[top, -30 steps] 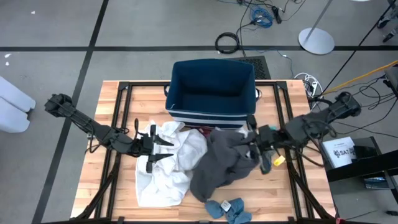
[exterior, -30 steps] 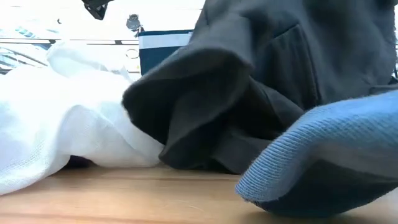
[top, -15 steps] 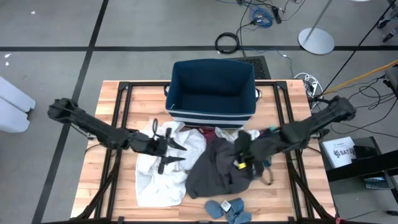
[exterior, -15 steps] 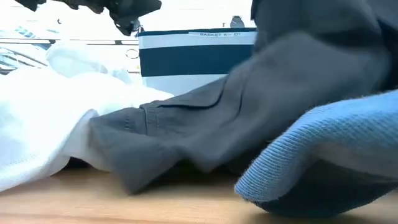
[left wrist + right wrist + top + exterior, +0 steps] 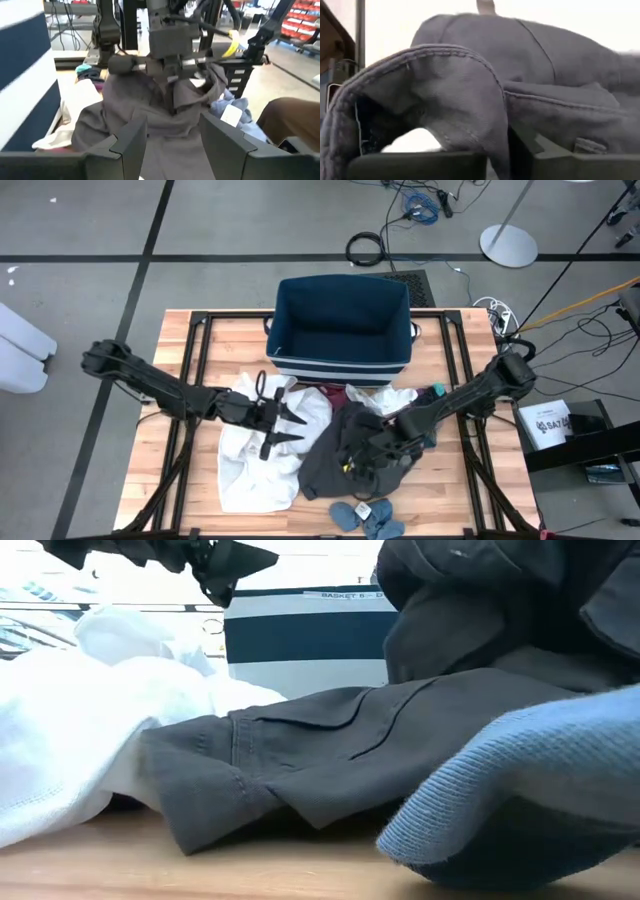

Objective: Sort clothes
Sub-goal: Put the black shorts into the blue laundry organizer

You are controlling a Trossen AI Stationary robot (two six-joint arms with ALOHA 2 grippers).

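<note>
A dark grey garment (image 5: 335, 442) lies heaped at mid-table, its left edge over the large white garment (image 5: 255, 460). My right gripper (image 5: 352, 460) is shut on the grey garment. My left gripper (image 5: 288, 420) hovers open above the white garment, pointing at the grey one (image 5: 150, 125) and touching nothing. A maroon piece (image 5: 330, 393) and a teal sock (image 5: 436, 392) lie in front of the navy bin (image 5: 342, 330). Blue socks (image 5: 365, 515) rest at the near edge. In the low view the grey garment (image 5: 330, 750) spreads on the wood behind a blue sock (image 5: 520, 790). My right gripper pinches a raised fold (image 5: 175, 100) near the middle of the dark grey garment between its two fingers. The fingers slant down from the table's far right. Several layers drape over the fingers (image 5: 470, 100). The held fold stands up as a hump, and the garment otherwise lies slack on the table.
The striped navy bin (image 5: 300, 635) stands open at the far middle of the table. Bare wood (image 5: 200, 480) shows at the near left and at the near right (image 5: 450, 480). Cables and a lamp base lie on the floor beyond the table.
My right gripper has come down and moved toward the near left, tipping downward, with the dark grey garment. The garment, hanging lifted a second ago, now lies spread on the table over the white garment's edge. My left gripper has moved right toward it, staying open.
</note>
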